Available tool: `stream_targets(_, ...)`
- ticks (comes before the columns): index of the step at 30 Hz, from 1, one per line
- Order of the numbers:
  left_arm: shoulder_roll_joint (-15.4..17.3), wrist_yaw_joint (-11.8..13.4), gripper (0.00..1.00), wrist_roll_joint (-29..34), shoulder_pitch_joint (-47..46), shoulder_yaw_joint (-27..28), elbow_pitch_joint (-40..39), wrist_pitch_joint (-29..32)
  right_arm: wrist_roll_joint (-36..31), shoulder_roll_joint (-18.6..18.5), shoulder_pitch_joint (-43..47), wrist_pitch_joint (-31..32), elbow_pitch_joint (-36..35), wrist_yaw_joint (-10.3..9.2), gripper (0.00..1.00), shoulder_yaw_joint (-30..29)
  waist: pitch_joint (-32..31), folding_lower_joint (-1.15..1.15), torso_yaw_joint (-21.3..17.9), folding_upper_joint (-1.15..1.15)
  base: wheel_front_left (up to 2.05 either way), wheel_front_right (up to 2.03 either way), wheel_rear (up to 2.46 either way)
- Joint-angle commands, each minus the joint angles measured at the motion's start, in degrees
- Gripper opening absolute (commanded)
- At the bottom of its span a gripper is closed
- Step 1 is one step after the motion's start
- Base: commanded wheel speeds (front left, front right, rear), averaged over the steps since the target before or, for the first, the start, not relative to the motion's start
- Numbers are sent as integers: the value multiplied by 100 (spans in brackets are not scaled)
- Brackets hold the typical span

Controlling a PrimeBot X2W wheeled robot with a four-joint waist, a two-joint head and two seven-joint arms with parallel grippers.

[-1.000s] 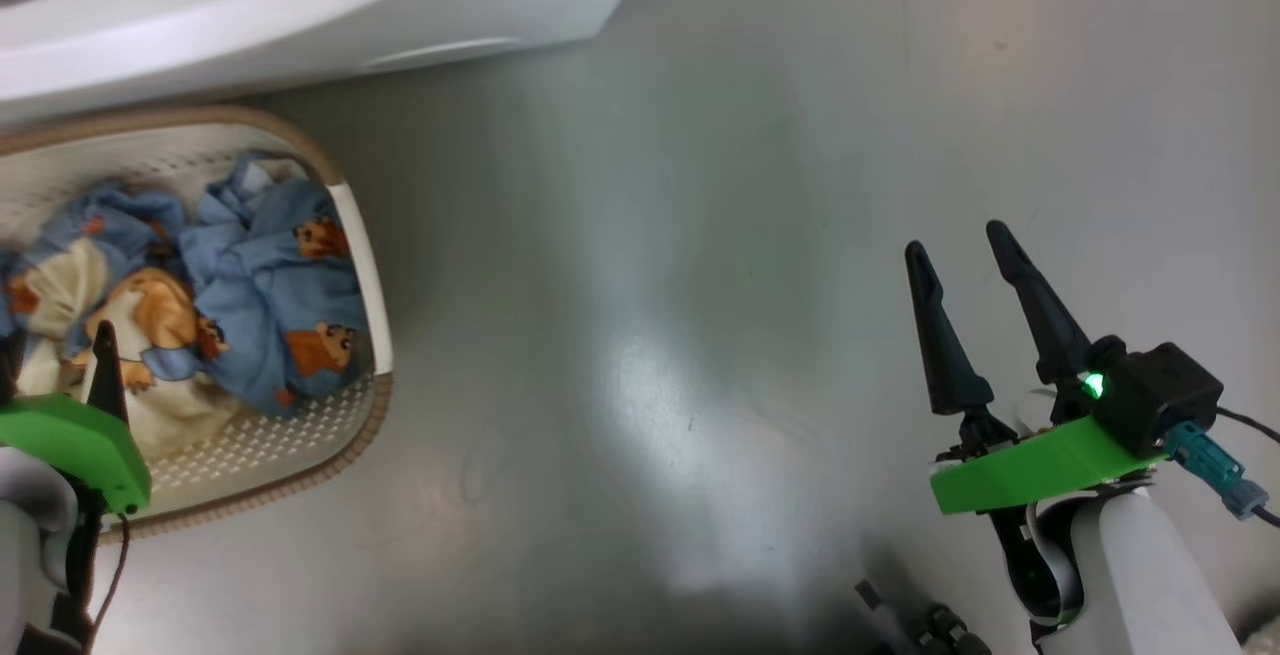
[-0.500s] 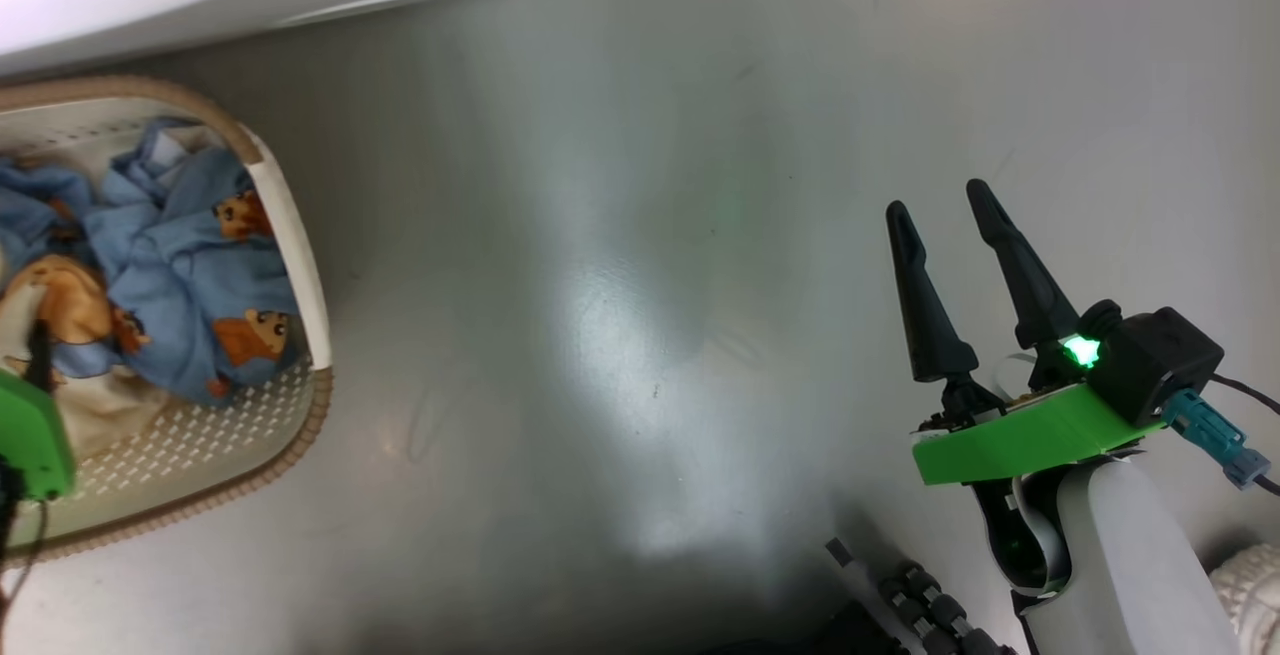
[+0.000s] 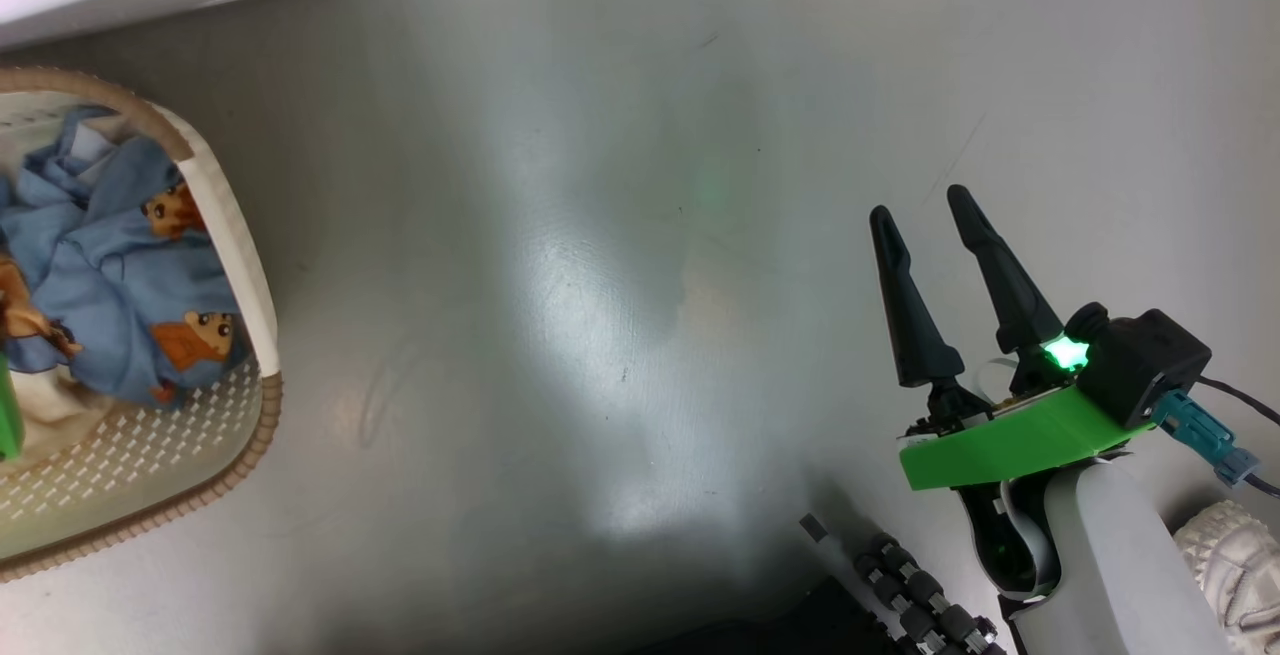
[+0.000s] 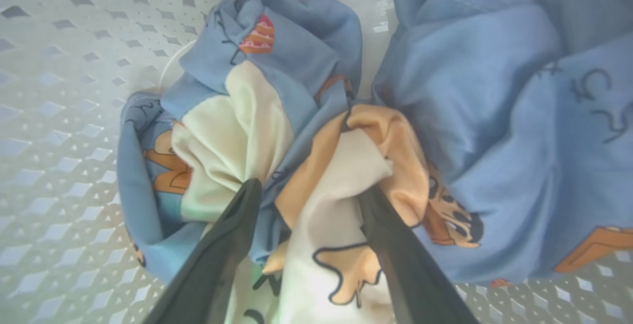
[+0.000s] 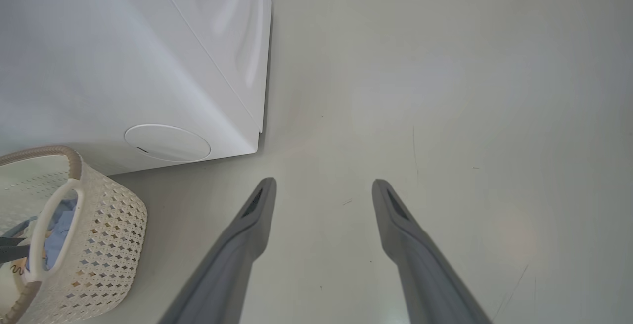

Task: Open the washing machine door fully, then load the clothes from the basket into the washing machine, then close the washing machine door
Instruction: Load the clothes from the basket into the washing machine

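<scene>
**Left fingers sunk in the clothes, head turning away**

All of the clothes [image 4: 306, 116] in the basket [image 3: 235, 245], a crumpled blue and cream heap against its perforated wall. Nothing lifted, nothing yet in the washer [image 5: 123, 57]. Basket on the floor [image 3: 620, 235] just in front of the washer's lower panel, near its round flap [image 5: 167, 142].

Buried in that heap, the left gripper [image 4: 309, 190]: fingers apart, one on each side of a cream-and-orange fold, cloth bulging up between them. No squeeze to be seen, with a gap about as wide as on the idle hand.

Over the last second, a slide of basket and washer toward the left edge of the head view. By the look of it a turn of the camera, not a shove of the basket. Of the left gripper's green mount [image 3: 6, 420], only a sliver remaining at that edge. Right gripper [image 3: 920, 205] in about the same spot as before, fingers apart, holding nothing, over bare floor well clear of the basket.

For the task: first grab set up but not closed. Next, probably, closing on the fold, lifting it clear of the rim and carrying it to the washer. Risk: loose cloth, likely to trail or drag a second garment over the rim.
</scene>
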Motion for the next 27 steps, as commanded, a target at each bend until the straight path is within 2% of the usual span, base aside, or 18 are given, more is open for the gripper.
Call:
stream_targets(1,338,-5,100,-134,64,81,-88,105,25,15,109,-42,-90,9,100,147,18,0,-17,0,0,0,0)
stream_targets(4,371,-6,100,-332,56,22,-136,322,36,15,100,-42,-103,9,100,163,25,0,-26,0,0,0,0)
stream_targets(5,388,-6,93,-375,56,13,-154,371,36,15,99,-42,-111,9,100,166,24,0,-27,0,0,0,0)
stream_targets(6,404,-6,75,-410,62,7,-155,435,37,15,99,-42,-122,9,100,171,20,0,-32,0,0,0,0)
stream_targets(7,407,-6,46,-448,66,-2,-154,508,35,15,100,-42,-134,9,100,173,16,0,-34,0,0,0,0)
stream_targets(8,414,-7,36,-472,68,-9,-165,547,31,15,101,-42,-145,9,100,169,12,0,-33,0,0,0,0)
stream_targets(10,413,-7,0,-510,86,-13,-170,611,18,15,107,-42,-161,9,100,156,-10,0,-27,0,0,0,0)
stream_targets(18,309,96,0,-619,255,-6,-208,520,-53,15,130,-42,-205,9,100,87,-200,0,44,0,0,0,0)
stream_targets(27,117,177,0,-720,676,-5,-414,-314,-174,15,195,-42,-146,9,100,-20,-743,0,205,0,0,0,0)
